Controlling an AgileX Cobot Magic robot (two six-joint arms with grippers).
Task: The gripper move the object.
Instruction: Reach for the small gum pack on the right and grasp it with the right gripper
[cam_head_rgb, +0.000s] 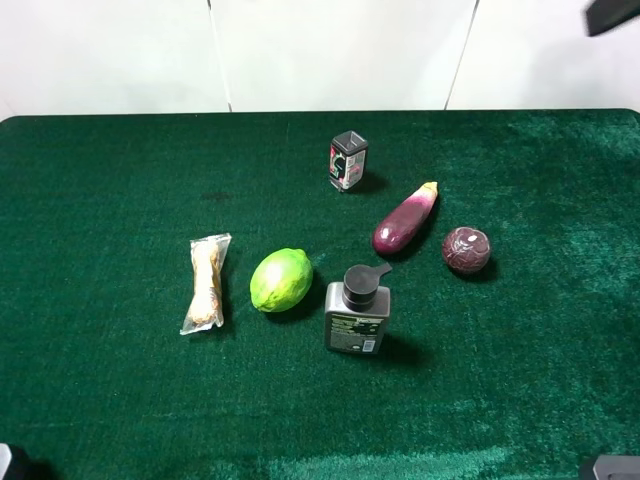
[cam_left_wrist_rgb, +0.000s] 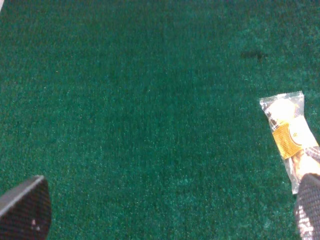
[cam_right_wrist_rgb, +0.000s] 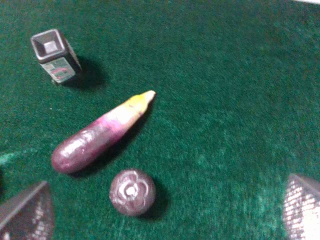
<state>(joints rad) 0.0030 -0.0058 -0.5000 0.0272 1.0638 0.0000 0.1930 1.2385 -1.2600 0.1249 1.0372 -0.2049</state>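
The object, a small dark boxy container with a black top and a red, white and green label, stands upright at the back middle of the green table. It also shows in the right wrist view, far from my right gripper. That gripper is open and empty, with its fingers wide apart above the table near a purple ball. My left gripper is open and empty over bare cloth, beside a snack packet. In the high view slivers of the arms show at the bottom corners.
A purple eggplant and a dark purple ball lie right of centre. A lime, a grey pump bottle and the snack packet lie in front. A dark part shows at the top right.
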